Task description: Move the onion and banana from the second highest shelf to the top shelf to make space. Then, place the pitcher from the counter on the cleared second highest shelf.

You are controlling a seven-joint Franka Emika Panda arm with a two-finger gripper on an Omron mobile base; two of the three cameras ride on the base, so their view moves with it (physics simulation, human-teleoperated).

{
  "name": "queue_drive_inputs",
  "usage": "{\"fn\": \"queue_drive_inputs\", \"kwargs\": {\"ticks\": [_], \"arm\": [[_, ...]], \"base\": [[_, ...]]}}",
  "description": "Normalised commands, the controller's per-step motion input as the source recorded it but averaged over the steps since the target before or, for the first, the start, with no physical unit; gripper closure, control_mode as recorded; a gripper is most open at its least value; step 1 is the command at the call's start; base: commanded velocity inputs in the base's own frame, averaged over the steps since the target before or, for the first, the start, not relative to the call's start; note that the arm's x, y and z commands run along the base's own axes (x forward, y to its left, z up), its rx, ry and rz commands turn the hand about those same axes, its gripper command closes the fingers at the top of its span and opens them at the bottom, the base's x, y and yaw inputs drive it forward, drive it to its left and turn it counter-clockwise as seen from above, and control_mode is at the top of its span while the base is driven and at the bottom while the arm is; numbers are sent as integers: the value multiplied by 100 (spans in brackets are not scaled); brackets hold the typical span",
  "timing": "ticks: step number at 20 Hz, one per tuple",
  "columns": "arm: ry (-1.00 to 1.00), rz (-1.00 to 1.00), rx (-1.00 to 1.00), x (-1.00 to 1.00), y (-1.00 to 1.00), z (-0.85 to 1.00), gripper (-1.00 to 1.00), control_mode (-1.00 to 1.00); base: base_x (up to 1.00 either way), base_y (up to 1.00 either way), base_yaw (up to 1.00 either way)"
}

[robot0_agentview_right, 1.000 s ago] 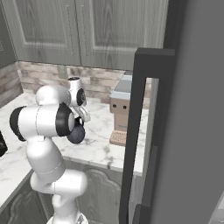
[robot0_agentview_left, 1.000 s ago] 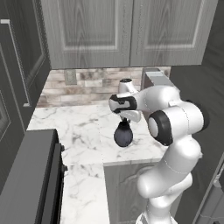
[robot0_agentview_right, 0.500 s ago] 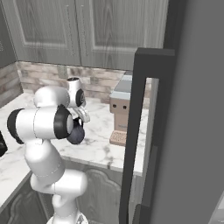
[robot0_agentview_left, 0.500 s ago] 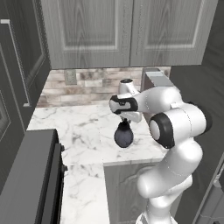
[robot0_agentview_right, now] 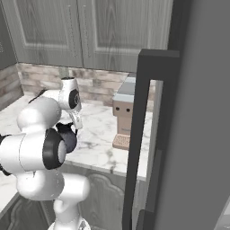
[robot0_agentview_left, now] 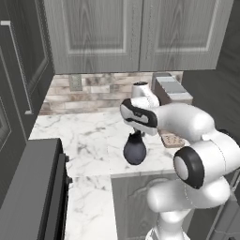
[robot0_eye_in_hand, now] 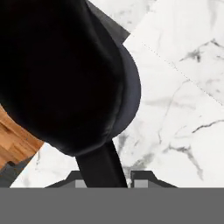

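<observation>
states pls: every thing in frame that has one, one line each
pitcher: upright, hanging from the claw, above the counter
claw: shut on the pitcher's handle
upper cabinet doors: closed
fridge door: open
coffee machine: standing on the counter, against the splashback

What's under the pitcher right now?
White marble counter lies below the pitcher, which hangs from the shut gripper. Its base is clear of the counter.
</observation>
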Motion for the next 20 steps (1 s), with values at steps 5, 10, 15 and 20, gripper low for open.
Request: {"fn": "queue_drive_inputs", "kwargs": {"ticks": [5,10,15,20], "arm": [[0,-54,16,-96,0,56,100,-100],[0,-77,5,-95,0,10,100,-100],[0,-82,0,-67,-2,13,100,-100],[0,-67,0,-33,-19,62,100,-100]], "base": [[0,0,0],[0,0,0],[0,0,0],[0,0,0]]}}
